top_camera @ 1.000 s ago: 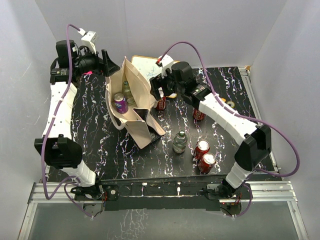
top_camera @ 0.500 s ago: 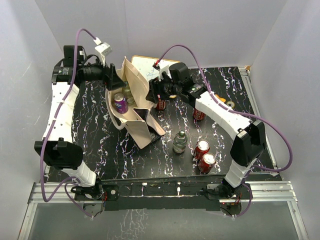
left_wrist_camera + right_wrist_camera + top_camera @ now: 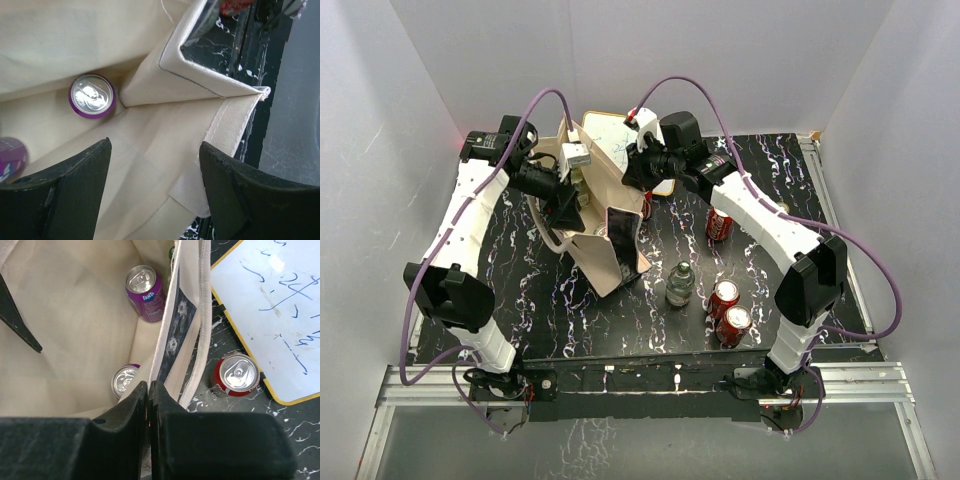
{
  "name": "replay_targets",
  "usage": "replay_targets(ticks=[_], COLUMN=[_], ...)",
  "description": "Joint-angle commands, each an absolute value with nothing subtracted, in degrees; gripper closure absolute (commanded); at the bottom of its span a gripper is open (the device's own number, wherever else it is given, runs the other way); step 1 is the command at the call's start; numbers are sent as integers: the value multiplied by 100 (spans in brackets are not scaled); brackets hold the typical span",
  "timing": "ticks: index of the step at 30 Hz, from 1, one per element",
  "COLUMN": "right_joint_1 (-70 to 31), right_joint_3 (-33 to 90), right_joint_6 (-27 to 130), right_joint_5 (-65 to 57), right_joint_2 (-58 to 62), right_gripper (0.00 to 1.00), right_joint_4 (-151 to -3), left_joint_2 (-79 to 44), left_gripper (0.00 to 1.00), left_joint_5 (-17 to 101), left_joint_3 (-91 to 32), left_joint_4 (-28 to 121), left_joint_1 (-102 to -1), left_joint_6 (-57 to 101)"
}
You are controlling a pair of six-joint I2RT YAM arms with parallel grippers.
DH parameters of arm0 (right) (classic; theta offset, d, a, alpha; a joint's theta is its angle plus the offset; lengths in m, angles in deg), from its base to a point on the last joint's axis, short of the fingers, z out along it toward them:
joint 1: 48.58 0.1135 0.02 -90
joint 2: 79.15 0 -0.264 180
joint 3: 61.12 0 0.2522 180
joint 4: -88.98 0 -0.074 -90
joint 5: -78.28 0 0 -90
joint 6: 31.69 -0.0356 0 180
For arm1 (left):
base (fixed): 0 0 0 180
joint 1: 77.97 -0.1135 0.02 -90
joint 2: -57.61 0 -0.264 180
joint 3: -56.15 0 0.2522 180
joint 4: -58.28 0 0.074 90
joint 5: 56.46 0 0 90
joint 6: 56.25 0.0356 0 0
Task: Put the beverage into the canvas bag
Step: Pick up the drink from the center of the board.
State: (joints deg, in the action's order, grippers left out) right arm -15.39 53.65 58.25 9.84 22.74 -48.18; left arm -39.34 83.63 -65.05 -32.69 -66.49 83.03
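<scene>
The right claw [image 3: 149, 386] is clamping the limp, sagging canvas bag [image 3: 65, 325] at its rim; the left claw [image 3: 155, 145] is hanging spread, empty.

A robot lab: plain white walls [image 3: 620, 50] box in a black marbled table [image 3: 550, 300], metal rails [image 3: 640, 385] run along 6 o'clock, purple cables [image 3: 675, 79] hang over.

Even, diffuse white light fills the overhead view; shadows on the dark counter [image 3: 550, 310] are faint. In the wrist views the pale canvas bag [image 3: 60, 40] is bright and sharp, while the left end effector [image 3: 154, 155] and right end effector [image 3: 149, 387] are dark, soft-edged shapes. The top of a red can [image 3: 239, 372] glints beside the brightly lit white board [image 3: 270, 305].
</scene>
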Motion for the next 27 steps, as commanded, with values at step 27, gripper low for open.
replay_targets(ticks=[27], right_joint_1=[-1582], right_joint_3=[2143], right_joint_6=[8265], right_joint_5=[1560], right_joint_2=[1277], right_gripper=[92], right_joint_4=[-6495], left_joint_2=[-3923], left_gripper=[31], left_joint_5=[7691], left_joint_3=[-4415], left_joint_4=[-2825], left_joint_1=[-6543], left_joint_6=[9652])
